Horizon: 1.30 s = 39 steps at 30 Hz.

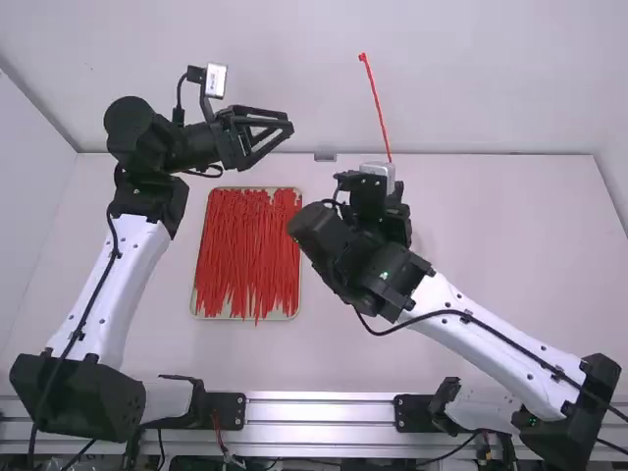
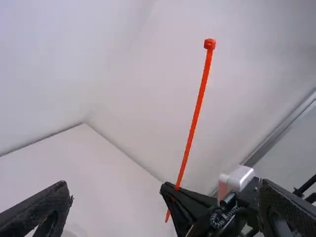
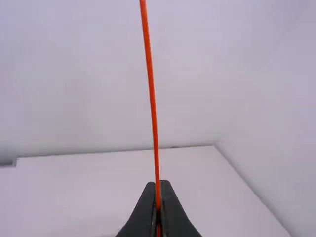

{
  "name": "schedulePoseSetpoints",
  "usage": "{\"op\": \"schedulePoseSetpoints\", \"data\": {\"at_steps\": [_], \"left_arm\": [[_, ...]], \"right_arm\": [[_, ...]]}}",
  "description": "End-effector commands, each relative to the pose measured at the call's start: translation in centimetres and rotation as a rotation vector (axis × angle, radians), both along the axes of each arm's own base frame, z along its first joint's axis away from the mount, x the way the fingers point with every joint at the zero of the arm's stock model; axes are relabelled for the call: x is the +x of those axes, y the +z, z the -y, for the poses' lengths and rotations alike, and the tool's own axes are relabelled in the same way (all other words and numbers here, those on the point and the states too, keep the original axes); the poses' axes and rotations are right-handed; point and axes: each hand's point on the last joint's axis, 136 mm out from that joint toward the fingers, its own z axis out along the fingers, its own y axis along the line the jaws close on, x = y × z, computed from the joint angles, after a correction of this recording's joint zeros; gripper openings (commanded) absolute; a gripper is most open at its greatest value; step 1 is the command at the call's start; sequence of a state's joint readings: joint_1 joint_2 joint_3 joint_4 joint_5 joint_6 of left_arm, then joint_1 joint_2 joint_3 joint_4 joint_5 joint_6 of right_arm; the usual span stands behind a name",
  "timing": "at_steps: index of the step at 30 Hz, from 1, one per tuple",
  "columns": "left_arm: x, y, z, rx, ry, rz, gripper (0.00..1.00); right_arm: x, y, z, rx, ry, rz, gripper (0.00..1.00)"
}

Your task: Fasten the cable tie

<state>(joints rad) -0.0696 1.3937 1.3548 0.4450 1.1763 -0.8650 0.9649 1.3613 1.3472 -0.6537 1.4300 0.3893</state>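
A red cable tie (image 1: 376, 103) stands nearly upright above the middle of the table, its head (image 1: 362, 58) at the top. My right gripper (image 3: 156, 190) is shut on the tie's (image 3: 149, 94) lower end. In the left wrist view the same tie (image 2: 196, 109) rises from the right gripper (image 2: 174, 193), its head (image 2: 209, 44) uppermost. My left gripper (image 1: 280, 130) hangs raised at the back left, open and empty, its fingers (image 2: 42, 210) spread wide and pointing toward the tie, about a hand's width short of it.
A flat tray (image 1: 195, 309) holding dozens of loose red cable ties (image 1: 247, 250) lies on the table's left of centre, below the left gripper. White walls close the table at the back and sides. The table's far right is bare.
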Motion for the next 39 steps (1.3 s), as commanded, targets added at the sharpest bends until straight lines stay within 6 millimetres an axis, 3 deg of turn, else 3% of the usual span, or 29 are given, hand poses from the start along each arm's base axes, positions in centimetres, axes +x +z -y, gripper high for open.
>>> {"op": "schedulePoseSetpoints", "data": {"at_steps": [1, 9, 16, 28, 33, 39], "left_arm": [[-2.3, 2.4, 0.8, -0.008, -0.033, 0.065, 0.98], [-2.9, 4.2, 1.6, -0.050, 0.017, 0.107, 1.00], [-2.7, 4.2, 1.5, -0.056, 0.029, 0.098, 1.00], [-2.8, 4.3, 1.6, -0.057, 0.029, 0.100, 0.98], [-2.7, 4.3, 1.6, -0.057, 0.029, 0.100, 0.88], [-2.6, 4.3, 1.6, -0.055, 0.036, 0.109, 0.58]], "right_arm": [[-0.3, 1.6, 0.6, 0.012, -0.037, 0.050, 0.00], [-0.6, 1.1, -1.2, 0.029, 0.038, 0.023, 0.00], [-1.7, 1.0, -3.9, 0.040, 0.120, 0.027, 0.00], [-1.0, -1.5, -8.2, -0.017, 0.188, -0.020, 0.00], [-0.5, -2.0, -9.2, -0.041, 0.192, -0.025, 0.00], [-0.5, -2.0, -9.3, -0.037, 0.195, -0.025, 0.00]]}}
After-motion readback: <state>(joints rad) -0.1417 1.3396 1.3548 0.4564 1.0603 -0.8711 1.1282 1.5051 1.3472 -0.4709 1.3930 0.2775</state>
